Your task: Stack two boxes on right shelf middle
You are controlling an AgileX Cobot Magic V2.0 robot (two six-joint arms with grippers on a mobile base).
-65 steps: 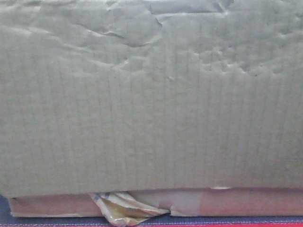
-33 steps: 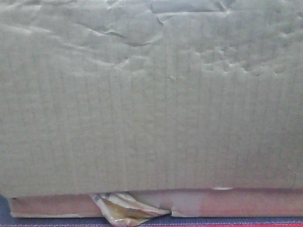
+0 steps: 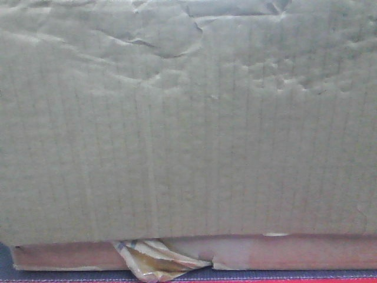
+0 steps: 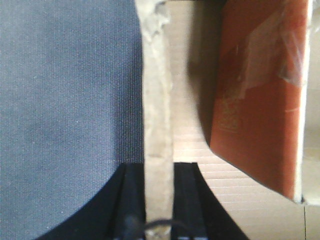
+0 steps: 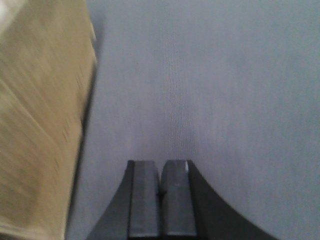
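A brown cardboard box (image 3: 188, 130) with a wrinkled, dented face fills the front view. A crumpled tape scrap (image 3: 156, 262) hangs at its bottom edge. In the left wrist view my left gripper (image 4: 158, 167) is shut on the box's upright cardboard wall (image 4: 156, 100), one finger outside and one inside. An orange-brown flat item (image 4: 260, 90) leans inside the box. My right gripper (image 5: 161, 167) is shut on nothing above the grey surface (image 5: 225, 90), with a box side (image 5: 40, 125) to its left, apart from it. The shelf is out of view.
A pinkish-tan cardboard strip (image 3: 283, 252) runs under the box face; whether it belongs to the same box I cannot tell. A dark edge with a red line (image 3: 294, 278) lies below it. Grey surface (image 4: 65, 100) lies left of the held wall.
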